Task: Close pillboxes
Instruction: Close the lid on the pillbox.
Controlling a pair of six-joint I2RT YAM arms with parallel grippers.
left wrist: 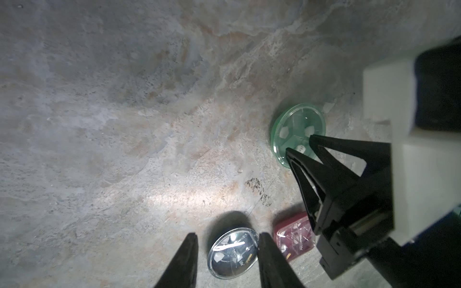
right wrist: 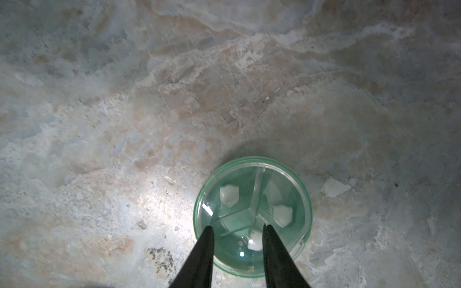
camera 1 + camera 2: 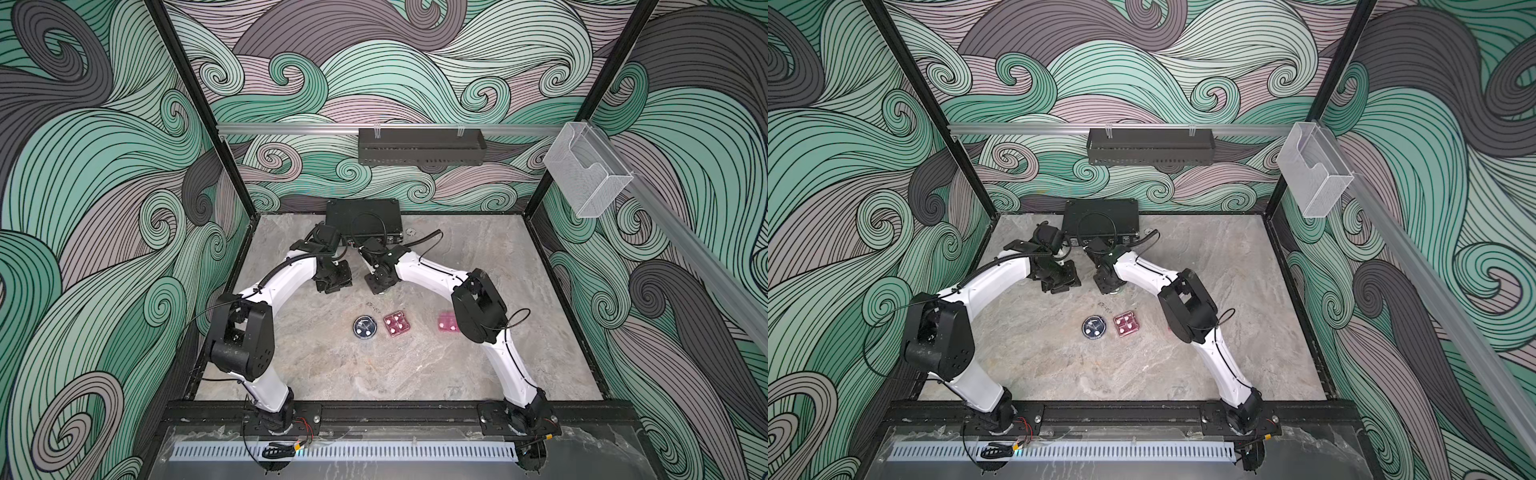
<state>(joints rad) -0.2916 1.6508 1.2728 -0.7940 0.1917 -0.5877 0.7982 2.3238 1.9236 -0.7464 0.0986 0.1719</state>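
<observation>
Right side:
- The green pillbox [image 2: 287, 179] is lying flat on the bench [image 2: 124, 99], directly beneath the right hand [image 2: 238, 228].
- The hand's two fingers are standing apart over the part of the round box nearest the wrist.
- One white pill [image 2: 255, 244] is showing in the gap between them, and nothing is being pinched.
- I cannot tell whether the tips are touching the clear top, or whether that top is snapped down.
- In the left wrist view this hand [image 1: 298, 143] is slanting down, with its tips at the edge of the green pillbox [image 1: 296, 119].

Left side:
- The left hand [image 1: 227, 234] is hanging above bare bench with its fingers spread, holding nothing.
- The dark blue pillbox [image 1: 233, 251] is lying below it, showing in the gap between the fingers and untouched.
- The dark pink pillbox [image 1: 291, 237] is sitting just beside the blue one, on the side toward the right hand.

Top views:
- In both top views the dark blue pillbox [image 3: 365, 327] and the dark pink pillbox [image 3: 397, 325] are lying on the base side of both hands, apart from them.
- In a top view the light pink pillbox [image 3: 448, 321] is showing past the dark pink one, beside the right arm's elbow.

Pose:
- Both arms are bending at the elbow, with forearms reaching inward and wrists tipping down.
- The left hand [image 3: 332, 286] and right hand [image 3: 380, 286] are hanging near each other, just short of the black case [image 3: 361, 218].
</observation>
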